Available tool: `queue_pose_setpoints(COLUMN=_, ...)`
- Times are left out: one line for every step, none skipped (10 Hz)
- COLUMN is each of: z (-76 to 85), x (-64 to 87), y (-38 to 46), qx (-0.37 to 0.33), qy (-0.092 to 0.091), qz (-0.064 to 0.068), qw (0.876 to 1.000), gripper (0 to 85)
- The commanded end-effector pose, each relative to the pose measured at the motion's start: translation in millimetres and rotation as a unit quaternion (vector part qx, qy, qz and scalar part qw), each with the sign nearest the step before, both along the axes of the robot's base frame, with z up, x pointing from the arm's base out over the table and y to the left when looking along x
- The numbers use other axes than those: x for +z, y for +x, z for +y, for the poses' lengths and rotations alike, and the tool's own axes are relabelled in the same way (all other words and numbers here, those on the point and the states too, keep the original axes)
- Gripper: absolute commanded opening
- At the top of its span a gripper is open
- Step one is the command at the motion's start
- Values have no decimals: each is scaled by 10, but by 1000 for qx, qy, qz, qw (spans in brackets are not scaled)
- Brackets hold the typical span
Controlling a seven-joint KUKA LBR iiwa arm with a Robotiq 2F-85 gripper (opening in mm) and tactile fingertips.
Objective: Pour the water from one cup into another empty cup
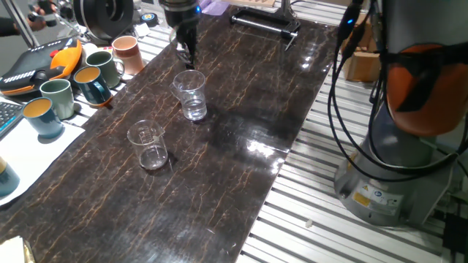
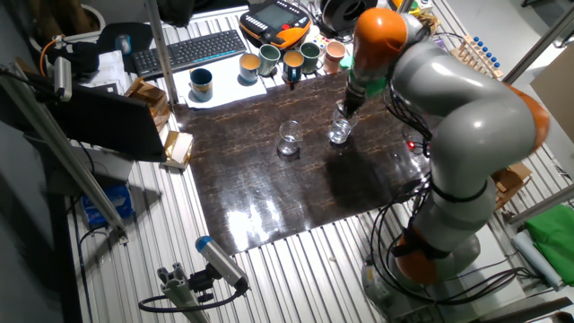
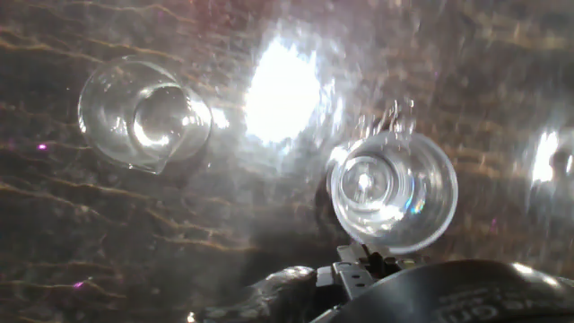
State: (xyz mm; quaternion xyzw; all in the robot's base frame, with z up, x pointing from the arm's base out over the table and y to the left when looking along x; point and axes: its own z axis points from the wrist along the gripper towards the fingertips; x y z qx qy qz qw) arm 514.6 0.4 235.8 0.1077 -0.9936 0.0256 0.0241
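The taller tapered tumbler [image 1: 190, 95] stands upright on the dark marble-patterned table [image 1: 241, 183], with a glinting layer of water [image 1: 194, 112] at its bottom. The shorter clear glass [image 1: 148, 145] stands upright in front of it and to its left, a short gap away. My gripper [image 1: 189, 58] hangs just behind the tumbler's rim, close to it and holding nothing. Its fingers are dark and bunched, so their spread is unclear. In the hand view the tumbler [image 3: 393, 188] lies near, at lower right, and the shorter glass [image 3: 143, 115] at upper left. From the other side, the gripper [image 2: 346, 106] hovers by the tumbler [image 2: 340, 128].
Several coloured ceramic mugs [image 1: 88, 77] stand in a row along the table's left edge, beside an orange pendant [image 1: 44, 62]. A black bar [image 1: 265, 24] lies at the far end. The robot base [image 1: 409, 109] and cables stand to the right.
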Motion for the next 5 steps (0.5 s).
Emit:
queue_pose_setpoints(z=1, x=-2, y=1, qx=-132, qy=0, qz=-2, qw=991, gripper=7)
queue_pose_setpoints(z=1, x=-2, y=1, qx=-149, qy=3, qz=-7, qw=989, gripper=7)
queue_pose_setpoints(z=1, x=-2, y=1, qx=-172, qy=-1, qz=-9, qw=985, gripper=7)
queue_pose_setpoints(z=1, x=-2, y=1, qx=-182, qy=-6, qz=-14, qw=983, gripper=100)
queue_pose_setpoints(z=1, x=-2, y=1, qx=-189, qy=-21, qz=-25, qw=981, gripper=217)
